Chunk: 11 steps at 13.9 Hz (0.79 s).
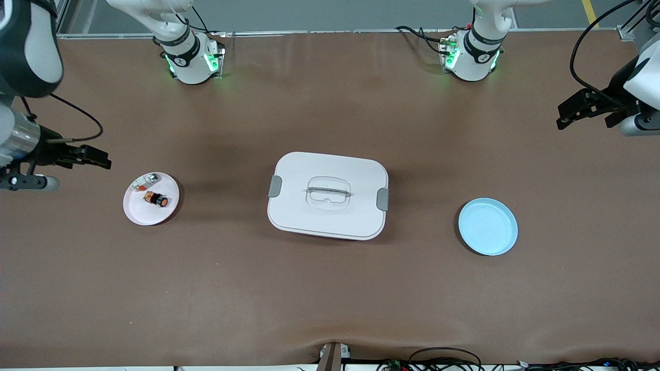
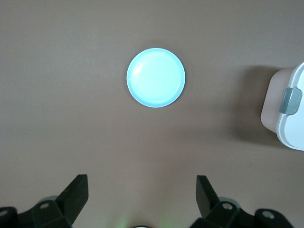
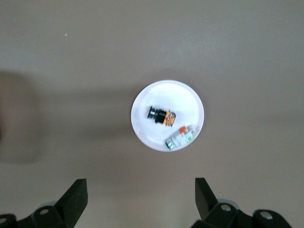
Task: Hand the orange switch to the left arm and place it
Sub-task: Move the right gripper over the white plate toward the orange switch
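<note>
The right gripper (image 1: 98,156) hangs in the air at the right arm's end of the table (image 1: 330,299), over bare brown surface near that end's edge. Its two fingers (image 3: 76,197) stand wide apart with nothing between them. It holds nothing and touches nothing.

Just beside it, a little nearer the front camera, a small white plate (image 1: 139,211) sits on the table. On this plate lies the orange switch (image 1: 156,199), on its side, its round orange cap turned toward the front camera. Sharing the plate, at the rim farther from the front camera, is a small silver-and-red piece (image 1: 144,182), close to the switch but apart from it.

In the middle of the table stands the box (image 1: 328,195), white with rounded corners, a grey latch on each short side and a recessed handle in its closed lid. It lies between the two plates, well apart from both.

Toward the left arm's end of the table rests a light blue plate (image 1: 488,226), bare, a little nearer the front camera than the box.

The left gripper (image 1: 564,116) hovers over the bare table at the left arm's end. Its fingers (image 2: 73,194) are likewise spread wide and grasp nothing.
</note>
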### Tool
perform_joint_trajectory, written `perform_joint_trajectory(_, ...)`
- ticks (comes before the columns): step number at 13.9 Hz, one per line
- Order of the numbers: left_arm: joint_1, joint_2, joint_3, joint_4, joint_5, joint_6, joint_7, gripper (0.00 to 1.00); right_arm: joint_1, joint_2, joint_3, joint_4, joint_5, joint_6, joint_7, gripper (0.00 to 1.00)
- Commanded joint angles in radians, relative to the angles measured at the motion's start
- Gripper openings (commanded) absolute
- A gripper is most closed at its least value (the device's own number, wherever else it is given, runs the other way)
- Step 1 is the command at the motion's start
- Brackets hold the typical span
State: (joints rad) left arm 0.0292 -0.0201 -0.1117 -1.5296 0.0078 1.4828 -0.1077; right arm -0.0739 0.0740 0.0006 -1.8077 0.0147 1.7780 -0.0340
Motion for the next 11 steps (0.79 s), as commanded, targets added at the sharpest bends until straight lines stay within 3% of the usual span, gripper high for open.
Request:
perform_joint_trajectory(1,0.002,-0.001,0.003,0.005,-0.003,-0.016,0.022,1.00,-0.027,-0.019,0.012,-0.128,-0.001,0.133,0.003,1.00)
perform_joint_trajectory(5,0.002,-0.001,0.003,0.005,-0.002,-0.016,0.023,1.00,-0.040,0.019,0.010,-0.289,-0.001,0.345,0.005,1.00)
perform_joint_trajectory(11,0.002,0.005,0.003,0.005,-0.002,-0.016,0.023,1.00,-0.067,0.159,0.010,-0.338,0.001,0.477,0.038,1.00)
